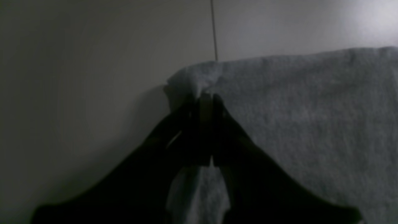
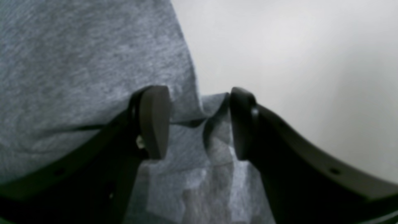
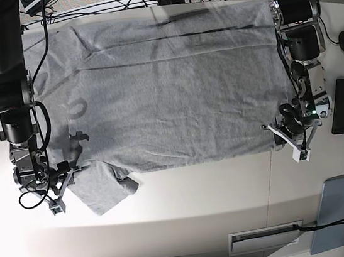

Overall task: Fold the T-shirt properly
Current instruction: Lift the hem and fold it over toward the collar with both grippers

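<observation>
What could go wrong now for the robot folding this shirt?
Only the left claw is pinching the T-shirt, at a corner. The right claw is open around a bunched sleeve edge, so a lift now might drag the shirt crooked. If the right claw shuts, it may grab several layers. The left pinch is small and could slip.

The T-shirt [image 3: 166,85] lies spread across the table [image 3: 187,196] from its far edge toward the middle, the right gripper [image 3: 61,181] at its near-left sleeve, the left gripper [image 3: 280,130] at its near-right corner.
</observation>
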Robot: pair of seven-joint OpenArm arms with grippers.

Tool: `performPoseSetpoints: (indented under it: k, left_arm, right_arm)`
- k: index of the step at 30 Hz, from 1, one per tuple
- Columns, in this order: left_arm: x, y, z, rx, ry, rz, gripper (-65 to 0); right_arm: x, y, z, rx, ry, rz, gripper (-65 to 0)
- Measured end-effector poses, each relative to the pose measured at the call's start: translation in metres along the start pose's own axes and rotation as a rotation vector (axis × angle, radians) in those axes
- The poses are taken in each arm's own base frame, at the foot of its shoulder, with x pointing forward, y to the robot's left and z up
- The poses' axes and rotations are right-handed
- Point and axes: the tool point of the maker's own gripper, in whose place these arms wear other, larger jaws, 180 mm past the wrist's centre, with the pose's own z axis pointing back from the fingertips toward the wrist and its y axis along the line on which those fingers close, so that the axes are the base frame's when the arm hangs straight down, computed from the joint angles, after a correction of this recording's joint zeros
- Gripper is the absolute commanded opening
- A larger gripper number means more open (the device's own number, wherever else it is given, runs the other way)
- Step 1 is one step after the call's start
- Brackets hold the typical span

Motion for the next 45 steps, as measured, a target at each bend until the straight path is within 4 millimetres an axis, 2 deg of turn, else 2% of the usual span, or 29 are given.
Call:
performPoseSetpoints:
  k: [4,6,11,15,16,23,31,33,35,37,42,45]
  left_arm:
    - [0.000,0.000,0.000,0.000,0.000,0.000,-65.0]
    - [0.000,0.000,0.000,0.000,0.000,0.000,-65.0]
    - [0.000,0.000,0.000,0.000,0.000,0.000,-65.0]
    - [0.000,0.000,0.000,0.000,-0.002,0.000,-65.0]
    - [0.002,0.000,0.000,0.000,-0.008,0.000,-65.0]
    - [0.009,-0.003,0.003,-0.008,-0.035,0.002,-65.0]
    - [0.052,-0.009,0.026,0.007,-0.095,-0.017,-65.0]
    - [0.057,-0.012,0.029,0.002,-0.100,-0.024,-65.0]
    - [0.057,-0.015,0.030,-0.016,-0.098,0.002,-65.0]
    - [0.054,-0.020,0.031,-0.048,-0.099,0.027,-65.0]
    - [0.044,-0.033,0.041,-0.089,-0.115,0.004,-65.0]
    - [0.034,-0.037,0.052,-0.087,-0.125,-0.022,-65.0]
  right_arm:
    - [-0.004,-0.001,-0.001,-0.005,-0.010,-0.005,-34.1]
    - [-0.005,-0.001,-0.002,-0.010,-0.016,-0.017,-36.3]
    - [-0.005,0.003,-0.003,0.002,-0.020,-0.018,-47.2]
    - [-0.003,0.007,-0.003,0.010,-0.024,-0.004,-64.3]
    - [-0.003,0.007,-0.004,0.004,-0.025,0.008,-65.0]
    - [-0.004,-0.012,-0.003,-0.095,-0.010,0.034,-65.0]
    - [-0.012,-0.036,0.018,-0.113,0.023,-0.003,-65.0]
    - [-0.003,-0.044,0.029,-0.127,-0.009,0.007,-65.0]
    - [0.012,-0.047,0.043,-0.133,-0.067,0.028,-65.0]
    - [0.020,-0.049,0.056,-0.160,-0.105,0.067,-65.0]
    - [0.002,-0.047,0.070,-0.220,-0.098,0.130,-65.0]
    - [-0.002,-0.044,0.079,-0.224,-0.125,0.132,-65.0]
